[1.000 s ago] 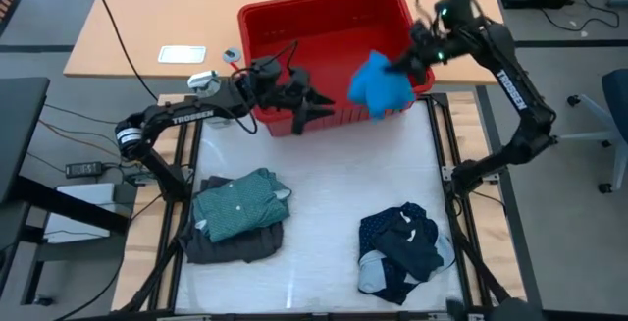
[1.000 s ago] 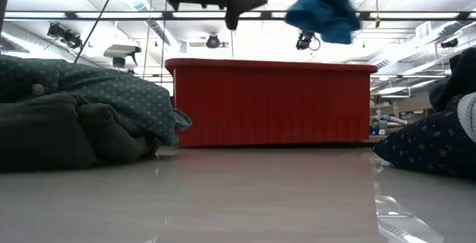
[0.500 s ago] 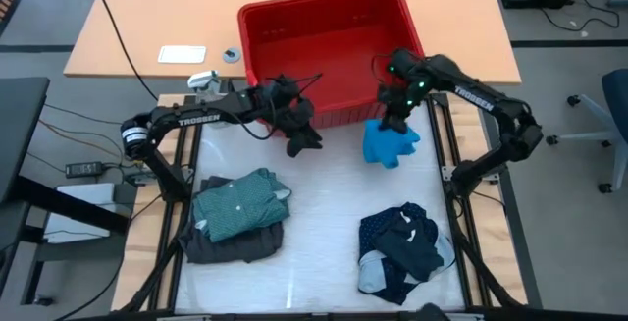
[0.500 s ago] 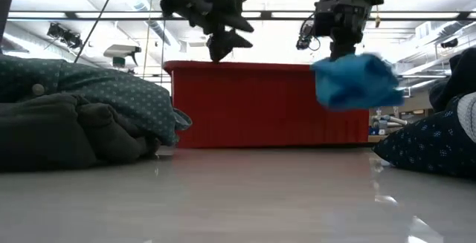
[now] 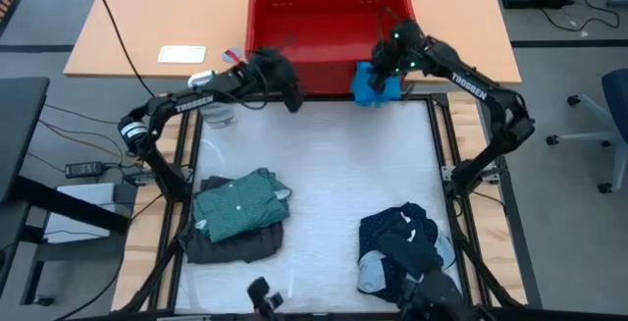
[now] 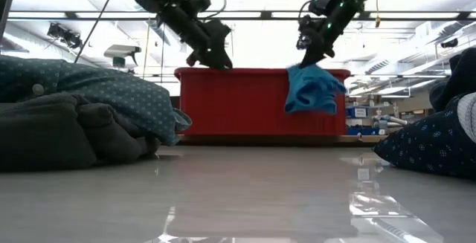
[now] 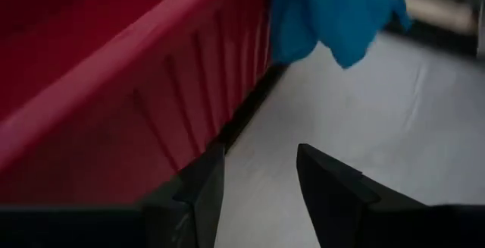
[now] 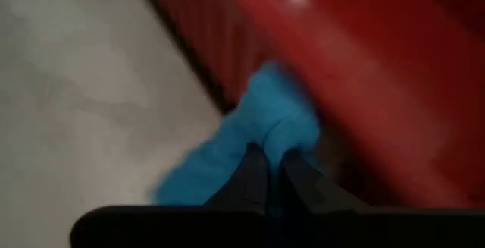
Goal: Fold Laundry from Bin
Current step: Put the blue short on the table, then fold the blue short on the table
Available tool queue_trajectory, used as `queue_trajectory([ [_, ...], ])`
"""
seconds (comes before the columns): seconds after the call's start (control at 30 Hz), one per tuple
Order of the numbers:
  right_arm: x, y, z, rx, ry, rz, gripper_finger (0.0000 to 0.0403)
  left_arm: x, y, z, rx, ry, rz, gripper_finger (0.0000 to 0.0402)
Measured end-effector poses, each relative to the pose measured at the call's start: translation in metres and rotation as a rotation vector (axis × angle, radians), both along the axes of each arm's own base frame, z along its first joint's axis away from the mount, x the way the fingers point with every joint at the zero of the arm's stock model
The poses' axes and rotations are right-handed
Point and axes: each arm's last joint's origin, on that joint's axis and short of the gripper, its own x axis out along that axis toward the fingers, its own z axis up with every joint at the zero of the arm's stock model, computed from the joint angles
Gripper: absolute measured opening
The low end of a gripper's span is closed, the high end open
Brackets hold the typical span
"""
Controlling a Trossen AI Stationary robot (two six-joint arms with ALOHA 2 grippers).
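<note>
Bright blue piece held at the near wall of the bin

The bin [image 5: 327, 17], the red landmark, stands at the table's far edge. Well in front of it lie a teal-green dotted T-shirt [image 5: 238, 203] on a dark grey piece [image 5: 231, 244], and a navy dotted heap [image 5: 402, 245]. The bright blue piece [image 5: 376, 81] hangs against the bin's near wall, clamped by the right gripper [image 5: 390, 66]. The left gripper [image 5: 291, 100], fingers apart and empty, hovers beside the bin's near-left corner.

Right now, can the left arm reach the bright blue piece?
Probably yes: the left gripper has open fingers beside the bin, the blue piece hangs nearby, nothing between.
</note>
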Motion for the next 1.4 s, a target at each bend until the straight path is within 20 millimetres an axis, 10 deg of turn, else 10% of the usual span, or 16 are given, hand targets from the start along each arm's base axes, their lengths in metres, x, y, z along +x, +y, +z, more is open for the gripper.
queue_trajectory([
  [0.47, 0.029, 0.052, -0.034, 0.608, -0.036, 0.079, 0.0047, 0.01, -0.044, 0.005, -0.221, -0.026, -0.231, 0.0171],
  [0.77, 0.052, 0.058, -0.066, 0.694, -0.092, 0.022, 0.0193, 0.033, -0.077, -0.029, -0.194, 0.214, -0.265, 0.0171],
  [0.97, 0.048, 0.071, -0.072, 0.603, 0.075, 0.119, 0.0257, 0.049, -0.099, -0.051, -0.273, 0.278, -0.28, 0.0171],
  [1.4, 0.05, 0.146, -0.163, 0.26, 0.431, 0.413, 0.0248, 0.069, -0.151, -0.105, -0.302, 0.538, -0.104, 0.0171],
])
